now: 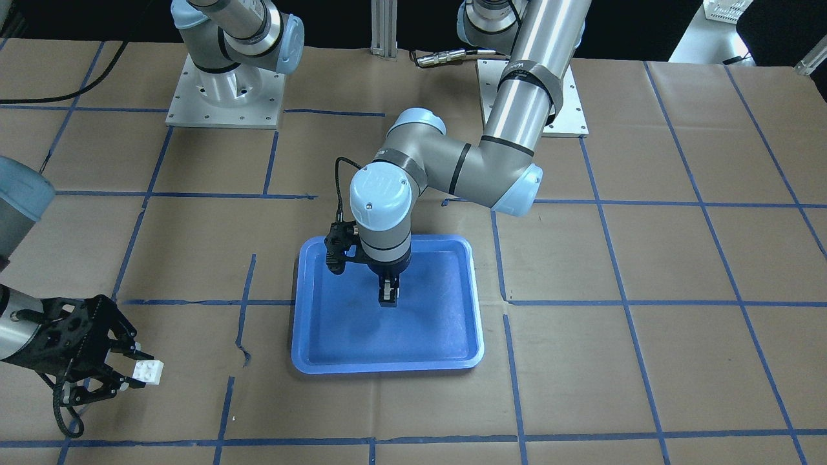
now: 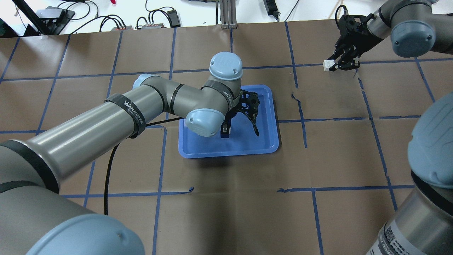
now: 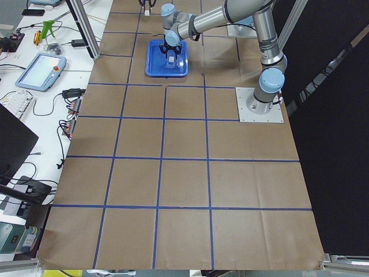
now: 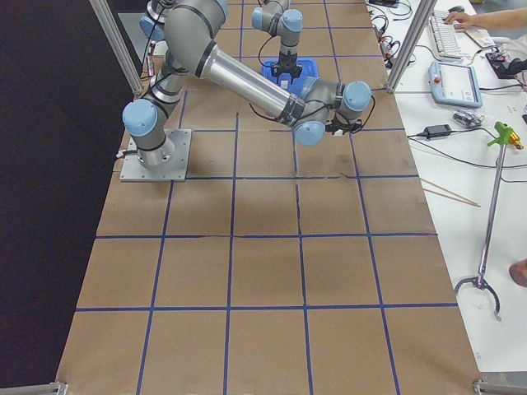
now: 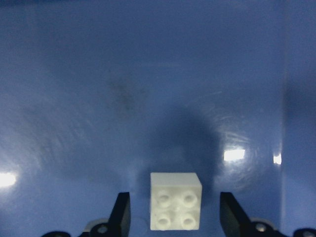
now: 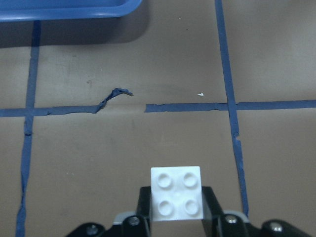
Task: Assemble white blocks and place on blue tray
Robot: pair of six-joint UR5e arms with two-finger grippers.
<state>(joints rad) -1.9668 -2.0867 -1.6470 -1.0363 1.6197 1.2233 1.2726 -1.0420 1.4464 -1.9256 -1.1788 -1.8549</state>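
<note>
The blue tray [image 1: 336, 323] lies mid-table and also shows in the overhead view [image 2: 265, 134]. My left gripper [image 1: 387, 296] points down into it. In the left wrist view the left gripper [image 5: 174, 210] is open, and its fingers [image 5: 121, 212] stand either side of a white block [image 5: 175, 201] on the tray floor, with a gap on each side. My right gripper [image 1: 139, 371] is off to the tray's side, above the paper, shut on the second white block [image 1: 148, 371]. This block also shows in the overhead view [image 2: 328, 64] and in the right wrist view [image 6: 177, 192], studs facing the camera.
Brown paper with a blue tape grid covers the table. A torn piece of tape [image 6: 113, 94] lies between the right gripper and the tray's corner [image 6: 74, 10]. Two arm base plates [image 1: 223, 97] stand at the robot's side. The left arm's elbow [image 1: 510, 187] hangs beside the tray.
</note>
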